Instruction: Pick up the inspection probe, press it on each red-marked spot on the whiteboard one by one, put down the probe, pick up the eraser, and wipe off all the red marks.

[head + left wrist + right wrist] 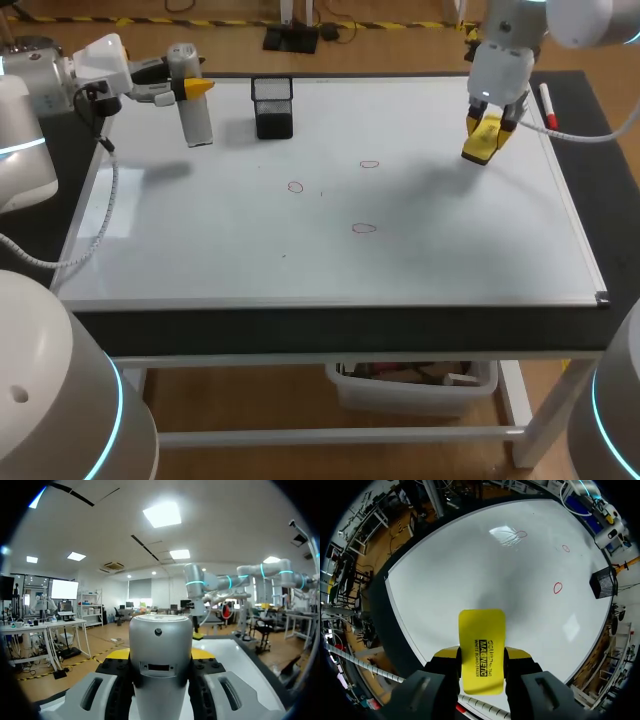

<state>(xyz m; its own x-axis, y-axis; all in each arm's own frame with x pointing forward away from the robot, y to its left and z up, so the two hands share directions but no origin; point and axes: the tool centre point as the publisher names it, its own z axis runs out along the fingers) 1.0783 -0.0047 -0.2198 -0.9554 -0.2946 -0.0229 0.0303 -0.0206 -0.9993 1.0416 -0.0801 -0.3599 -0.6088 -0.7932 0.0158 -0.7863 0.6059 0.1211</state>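
right tool (pixel 481 655) grips yellow block eraser (pixel 481 630) | press flat, sweep red ring marks (pixel 369 164) | left tool (pixel 160 656) grips grey cylinder probe (pixel 160 635)

I see a white whiteboard (pixel 420 270) with a pale grey frame on a black surface (pixel 300 328), and it carries three small red marks (pixel 364 228) drawn as thin outlines. The eraser (pixel 481 650) is bright yellow with black print across its middle, the same yellow as the tips on the black fingers of my right end effector (pixel 481 656). The probe (pixel 160 655) is plain silver-grey beside the yellow tips of my left end effector (pixel 190 88), the holder (pixel 273 107) is black with a mesh pattern, and the marker (pixel 548 105) is white with a red cap.
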